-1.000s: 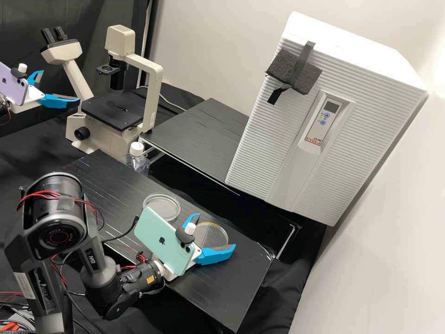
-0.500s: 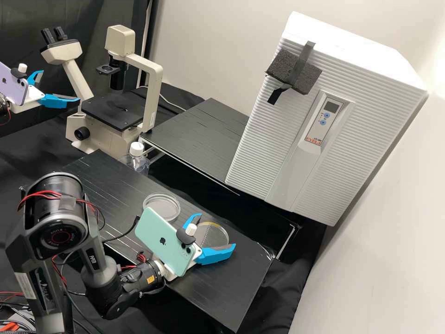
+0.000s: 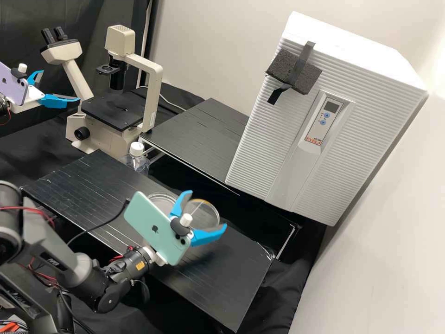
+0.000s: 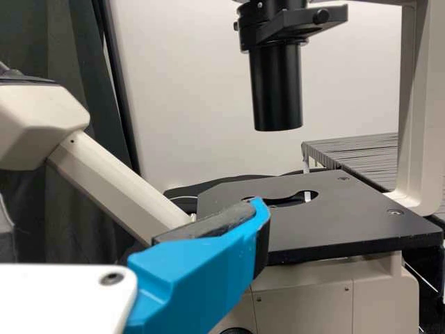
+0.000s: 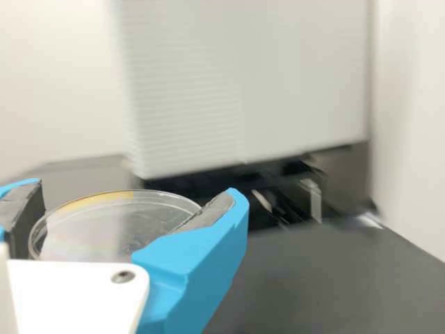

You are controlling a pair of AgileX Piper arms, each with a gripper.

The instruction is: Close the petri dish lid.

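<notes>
yellow-edged clear petri piece [image 3: 207, 216], white ribbed cabinet [image 3: 264, 134]

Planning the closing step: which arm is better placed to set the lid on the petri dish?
Right, I'd say: the right gripper holds what looks like the lid, close to the petri dish. The left gripper is by the microscope, holding nothing.

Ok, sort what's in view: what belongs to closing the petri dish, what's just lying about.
For the job:
right claw, closed on a clear round dish piece
other clear dish, on the bench

Just around:
left claw, open near the microscope
white-capped bottle
ribbed white cabinet
foam pad taped to it
</notes>
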